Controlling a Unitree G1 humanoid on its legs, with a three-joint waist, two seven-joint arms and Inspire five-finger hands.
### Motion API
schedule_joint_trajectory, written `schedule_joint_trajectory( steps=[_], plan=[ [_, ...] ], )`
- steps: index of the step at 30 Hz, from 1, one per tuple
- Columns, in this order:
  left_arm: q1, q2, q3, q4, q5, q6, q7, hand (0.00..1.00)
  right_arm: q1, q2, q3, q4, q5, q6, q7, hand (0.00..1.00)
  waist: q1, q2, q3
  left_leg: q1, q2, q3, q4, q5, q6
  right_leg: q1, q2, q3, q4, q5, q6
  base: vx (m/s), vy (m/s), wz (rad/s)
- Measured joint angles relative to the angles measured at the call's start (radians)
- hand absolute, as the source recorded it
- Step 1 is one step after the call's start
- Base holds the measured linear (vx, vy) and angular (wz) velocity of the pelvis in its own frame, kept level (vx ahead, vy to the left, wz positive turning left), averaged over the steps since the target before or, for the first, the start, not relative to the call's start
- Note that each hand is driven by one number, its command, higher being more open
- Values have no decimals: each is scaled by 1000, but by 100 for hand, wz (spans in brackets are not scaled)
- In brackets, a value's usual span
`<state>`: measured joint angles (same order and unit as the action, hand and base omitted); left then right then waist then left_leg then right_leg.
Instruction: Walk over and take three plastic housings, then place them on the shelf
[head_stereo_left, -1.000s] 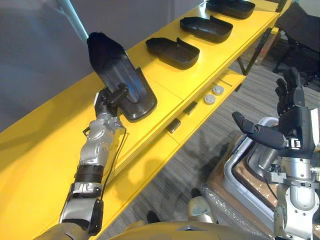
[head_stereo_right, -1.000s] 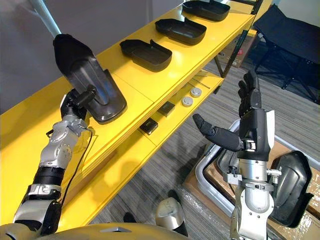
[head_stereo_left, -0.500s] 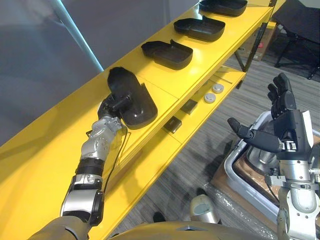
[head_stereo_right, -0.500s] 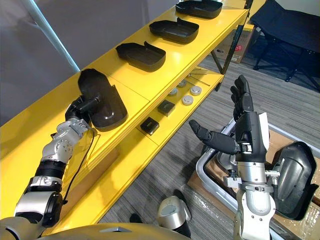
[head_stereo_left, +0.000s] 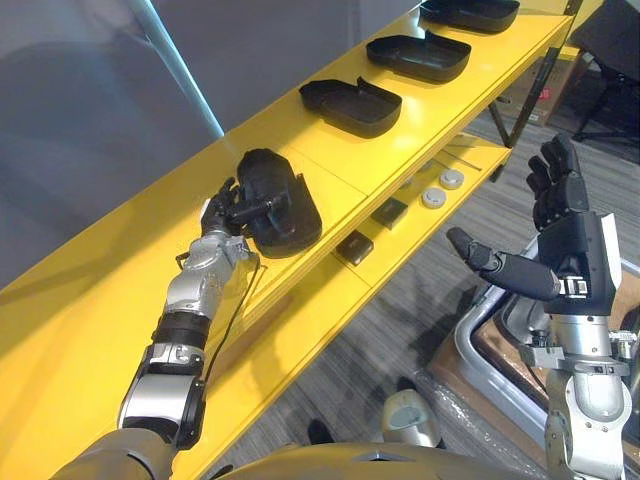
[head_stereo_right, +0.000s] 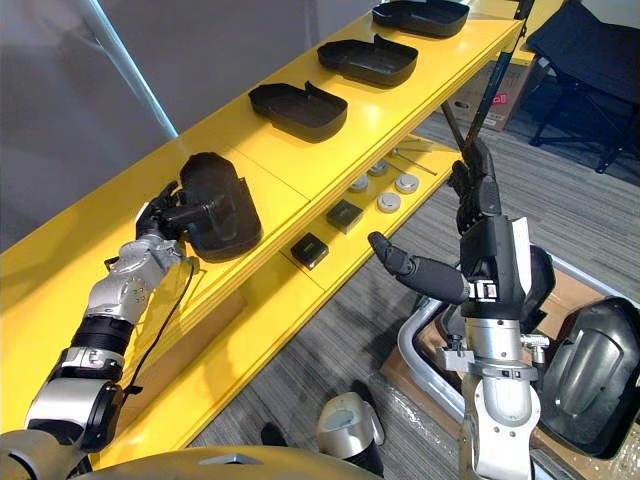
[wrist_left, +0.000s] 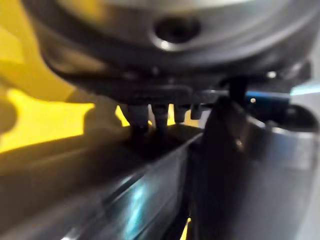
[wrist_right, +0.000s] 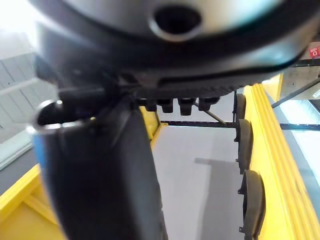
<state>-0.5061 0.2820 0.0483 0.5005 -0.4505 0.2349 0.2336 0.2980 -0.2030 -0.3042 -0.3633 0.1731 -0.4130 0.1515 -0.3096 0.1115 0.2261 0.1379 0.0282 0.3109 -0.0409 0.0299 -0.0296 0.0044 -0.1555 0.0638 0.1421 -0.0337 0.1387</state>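
Left robot hand, arm outstretched, has let go of the housing; right robot hand (raised) spreads open.

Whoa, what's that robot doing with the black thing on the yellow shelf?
The robot's left hand has just let go of a black plastic housing, and the housing lies on top of the yellow shelf. Farther along the shelf, three more housings sit in a row. The right hand is raised over the floor, open and holding nothing.
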Motion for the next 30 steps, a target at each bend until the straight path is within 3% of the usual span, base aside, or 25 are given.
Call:
schedule_joint_trajectory(
  steps=[8, 11, 15, 17, 22, 26, 28, 30],
  plan=[
    [-43, 3, 10, 0, 29, -32, 108, 100, 2, 3, 74, 20, 38, 12, 3, 100, -1, -11, 8, 1, -1, -4, -2, 5, 2, 2, 0, -1, 8, 3, -4, 5, -3, 1],
    [-73, 4, 48, 0, 25, -98, 150, 100, 1, 4, 109, 33, 38, 12, 14, 100, 1, -16, 11, 3, -1, -4, -2, 5, 2, 1, 2, -1, 12, 1, -6, 0, 0, 0],
    [-118, 20, 110, -3, 26, -247, 223, 100, 1, 5, 118, 46, 39, 10, 17, 100, 3, -16, 12, 5, -1, -2, -3, 5, 2, 1, 2, 1, 12, 1, -7, 0, 0, 0],
    [-129, 65, 138, -60, 25, -326, 235, 100, -1, 5, 118, 46, 43, -18, 17, 100, 3, -16, 12, 5, 0, -2, -4, 4, 2, 0, 2, 1, 12, 0, -7, 0, 0, 0],
    [-111, 91, 173, -256, 6, -464, 159, 100, -21, 5, 122, 46, 51, -88, 15, 100, 34, -17, 11, 5, -1, -17, -15, 7, 2, 8, 1, -18, 6, 0, -8, 3, -8, 7],
    [88, 49, 174, -513, -34, -529, 43, 100, -79, 5, 138, 44, 48, -100, -4, 100, 56, -15, 10, 8, 1, -53, -16, 9, 1, 43, -2, -60, -18, 1, -8, 25, -15, 28],
    [318, -53, 169, -721, -58, -549, -54, 100, -89, 5, 140, 32, 48, -100, -17, 100, 91, -15, 6, 7, 1, -87, -15, 12, -1, 69, -6, -96, -36, 0, -8, 52, -15, 41],
    [488, -123, 149, -817, -61, -557, -107, 100, -90, 6, 140, 32, 49, -96, -29, 100, 124, -18, -3, 2, -1, -119, -15, 13, -2, 91, -9, -131, -55, 0, -8, 51, -16, 54]
  ],
)
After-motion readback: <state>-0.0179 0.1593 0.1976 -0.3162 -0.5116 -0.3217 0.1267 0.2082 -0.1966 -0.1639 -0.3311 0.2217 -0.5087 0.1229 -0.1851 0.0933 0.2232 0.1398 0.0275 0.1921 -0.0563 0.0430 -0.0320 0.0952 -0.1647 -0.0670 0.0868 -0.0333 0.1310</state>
